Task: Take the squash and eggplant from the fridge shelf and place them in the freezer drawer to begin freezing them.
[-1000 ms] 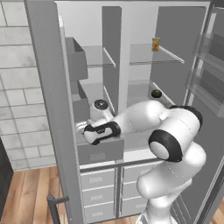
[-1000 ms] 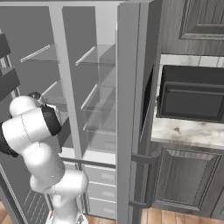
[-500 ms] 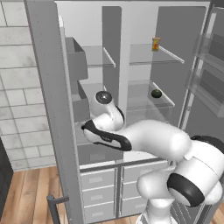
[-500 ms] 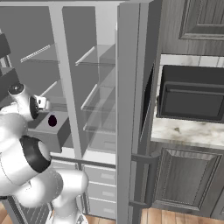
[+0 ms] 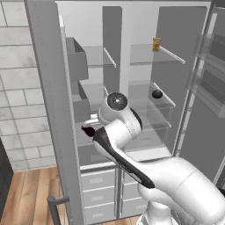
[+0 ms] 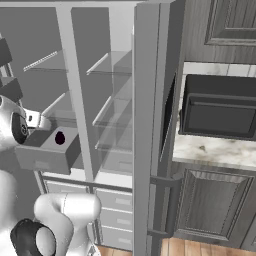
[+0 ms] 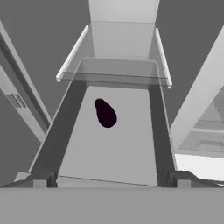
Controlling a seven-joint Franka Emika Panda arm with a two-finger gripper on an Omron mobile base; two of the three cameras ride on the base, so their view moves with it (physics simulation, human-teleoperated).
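Released glossy oblong eggplant (image 7: 105, 113) now on flat grey freezer drawer (image 7: 109, 153) floor, end effector (image 7: 109, 180) wide open, empty.

Eggplant (image 7: 105, 113): glossy purple-black, on plain pale grey floor of freezer drawer (image 7: 109, 148); drawer walls darker grey. Squash (image 5: 157, 94): dark green, nr black, on clear shelf. Small upright item (image 5: 156, 44), top shelf: yellow-orange. Fridge interior (image 5: 132, 26) white/lt grey. Wall (image 5: 17, 101): pale grey brick pattern. Counter (image 6: 212, 150): mottled marble.
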